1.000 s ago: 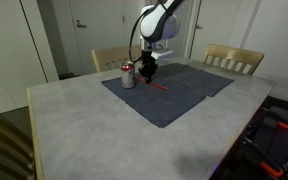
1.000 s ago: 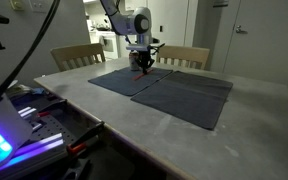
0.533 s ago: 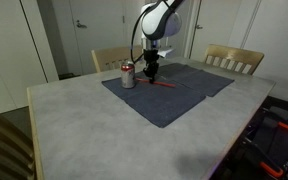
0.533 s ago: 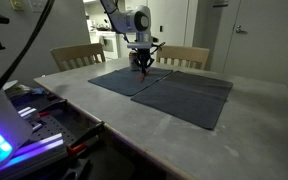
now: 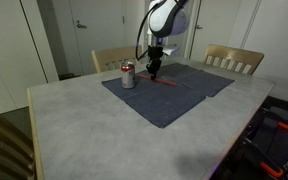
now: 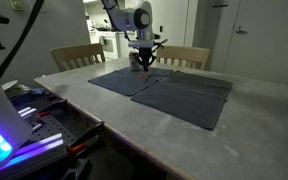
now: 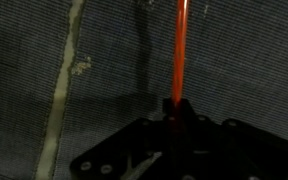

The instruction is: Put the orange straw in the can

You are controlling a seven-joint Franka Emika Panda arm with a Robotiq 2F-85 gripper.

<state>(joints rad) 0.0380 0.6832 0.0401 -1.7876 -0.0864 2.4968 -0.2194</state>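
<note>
Panda arm (image 5: 165,20) above a grey table (image 5: 79,135), seen in both exterior views and the wrist view. The gripper (image 7: 177,124) has its jaws together, clamped part-way along the straw (image 7: 180,55); in the wrist view the thin orange stick runs straight away from the fingertips over a dark cloth (image 7: 249,80), beside a pale frayed seam (image 7: 64,90). In an exterior view the gripper (image 5: 154,72) points downward just above the cloth (image 5: 154,102), and the straw (image 5: 165,84) slants from it low over the fabric, mostly on the side away from the can (image 5: 128,75); whether either end touches the cloth cannot be told. The can, silver with a red band, stands upright on the cloth near that cloth's far edge, just beside the gripper and apart from the straw. In an exterior view from the opposite side the gripper (image 6: 144,63) hangs over the far part of the cloth (image 6: 179,92), which lies across the table (image 6: 184,145); straw and can are too small to make out there. 2 wooden chairs (image 5: 110,58) (image 5: 234,59) stand at the far side of the table
</note>
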